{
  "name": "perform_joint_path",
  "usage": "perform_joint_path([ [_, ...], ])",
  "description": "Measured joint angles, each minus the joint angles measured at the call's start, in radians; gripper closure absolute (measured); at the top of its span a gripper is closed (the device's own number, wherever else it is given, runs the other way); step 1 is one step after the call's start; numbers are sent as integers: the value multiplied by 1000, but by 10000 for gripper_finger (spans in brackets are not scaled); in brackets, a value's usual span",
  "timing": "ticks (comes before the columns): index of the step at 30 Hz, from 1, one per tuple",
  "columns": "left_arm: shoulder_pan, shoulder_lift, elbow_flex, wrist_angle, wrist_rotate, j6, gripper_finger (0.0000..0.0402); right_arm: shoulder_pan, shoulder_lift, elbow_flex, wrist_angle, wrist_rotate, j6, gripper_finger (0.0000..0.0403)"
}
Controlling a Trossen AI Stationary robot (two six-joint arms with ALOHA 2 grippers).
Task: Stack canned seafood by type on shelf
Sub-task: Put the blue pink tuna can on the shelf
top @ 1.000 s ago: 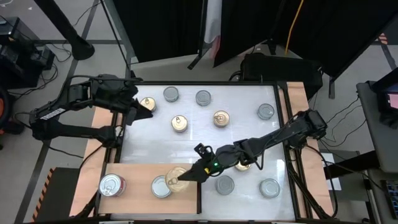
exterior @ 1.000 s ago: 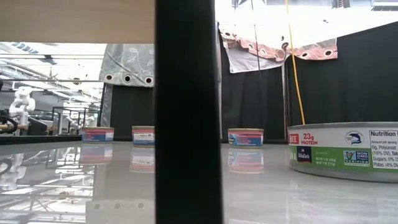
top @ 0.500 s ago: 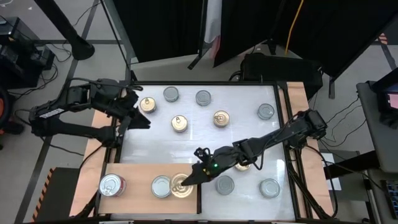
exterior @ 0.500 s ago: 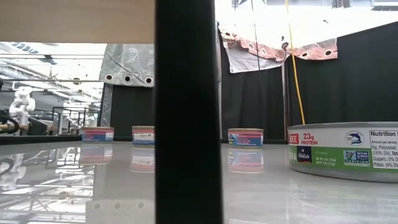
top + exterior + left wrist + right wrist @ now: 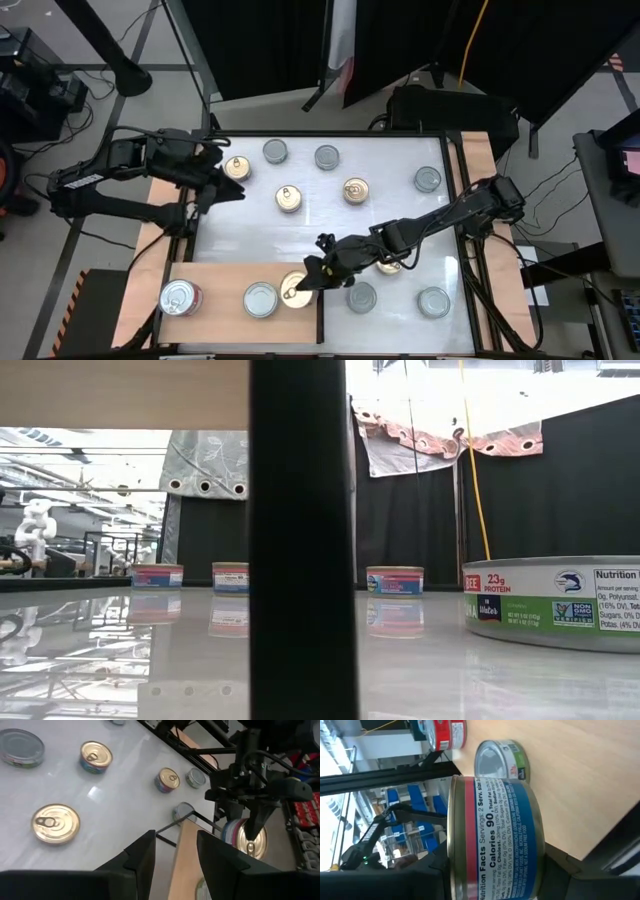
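Note:
The shelf is a light wooden board at the table's near left. On it stand a red-labelled tin with a silver lid and a silver-lidded tin. My right gripper reaches over the shelf's right end, shut on a gold-lidded tin with a blue and red label. My left gripper hangs open and empty over the table's far left, near a gold-lidded tin. Several more tins stand on their bottoms on the white tabletop. My right gripper pinches the tin between its lid and its bottom. One finger lies on the gold lid and the other is under the bottom. The fingers slant down from the table's right. The tin sits upright, just over the shelf's right end.
Gold-lidded tins and silver-lidded ones dot the tabletop. One tin lies under my right arm. A dark upright edge blocks the low view's middle.
My right gripper has rolled and sunk toward the shelf. The gold-lidded tin, tilted before, now shows its lid squarely upward over the shelf's right end.

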Motion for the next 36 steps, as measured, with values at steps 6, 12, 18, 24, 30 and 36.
perform_joint_path([
  [6, 0, 0, 0, 0, -24, 17, 256, 0, 0, 0, -49, 19, 35, 226],
  [12, 0, 0, 0, 2, -27, 19, 256, 0, 0, 0, -52, 56, 41, 226],
  [18, 0, 0, 0, 4, -27, 19, 256, 0, 0, 0, -112, 58, 32, 225],
  [24, 0, 0, 0, 3, -27, 19, 256, 0, 0, 0, -109, 60, 6, 196],
  [30, 0, 0, 0, 3, -27, 19, 256, 0, 13, 0, -119, 52, 5, 158],
  [36, 0, 0, 0, 3, -27, 18, 256, 2, 24, 2, -108, 43, 2, 125],
])
